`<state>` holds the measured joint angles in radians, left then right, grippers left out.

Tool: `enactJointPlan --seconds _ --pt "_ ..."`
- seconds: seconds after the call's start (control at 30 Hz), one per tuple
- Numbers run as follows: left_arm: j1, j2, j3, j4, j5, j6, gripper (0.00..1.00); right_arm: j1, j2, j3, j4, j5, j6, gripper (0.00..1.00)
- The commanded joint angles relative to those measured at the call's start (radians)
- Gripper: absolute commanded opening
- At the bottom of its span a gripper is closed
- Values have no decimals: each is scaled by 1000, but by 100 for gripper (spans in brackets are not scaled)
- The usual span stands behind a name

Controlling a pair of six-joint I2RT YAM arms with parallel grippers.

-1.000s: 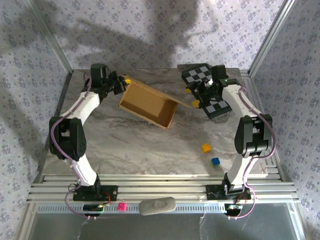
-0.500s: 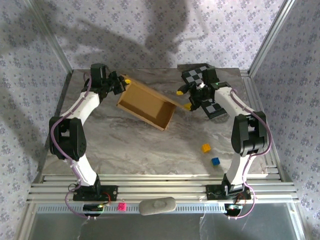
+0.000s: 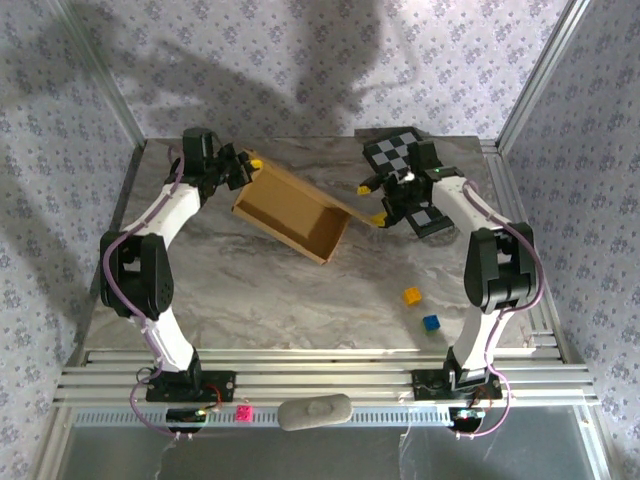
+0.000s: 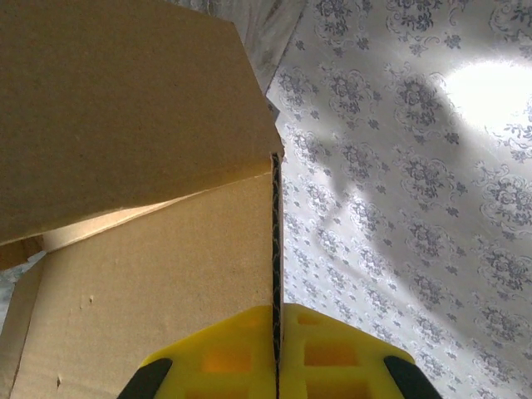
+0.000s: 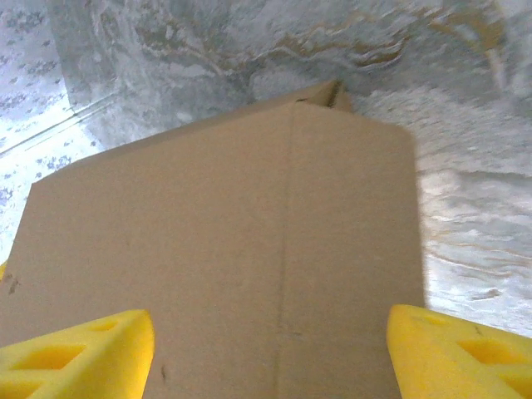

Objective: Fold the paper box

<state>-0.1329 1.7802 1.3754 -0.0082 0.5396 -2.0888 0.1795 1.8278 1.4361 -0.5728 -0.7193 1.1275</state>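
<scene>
As the fold stands half done, left gripper: pinched tight on a wall edge of the paper box, which stands just ahead of it.
Box interior: open-topped, apparently empty.
Right gripper: spread wide, astride the loose end flap.
Next move: likely pressing that flap inward while the left steadies.

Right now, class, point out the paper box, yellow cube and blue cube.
paper box (image 3: 291, 214): top external view, inner floor
yellow cube (image 3: 412, 296): top external view, top face
blue cube (image 3: 431, 323): top external view, top face
</scene>
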Motion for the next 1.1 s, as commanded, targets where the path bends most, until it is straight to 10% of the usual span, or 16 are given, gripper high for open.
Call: enactJointPlan --seconds 0.0,1.07 --pt "9 15 17 30 23 5 0 -17 -41 -27 -38 -16 -31 75" --pt "9 42 37 34 28 2 0 74 15 -32 110 -46 153 77"
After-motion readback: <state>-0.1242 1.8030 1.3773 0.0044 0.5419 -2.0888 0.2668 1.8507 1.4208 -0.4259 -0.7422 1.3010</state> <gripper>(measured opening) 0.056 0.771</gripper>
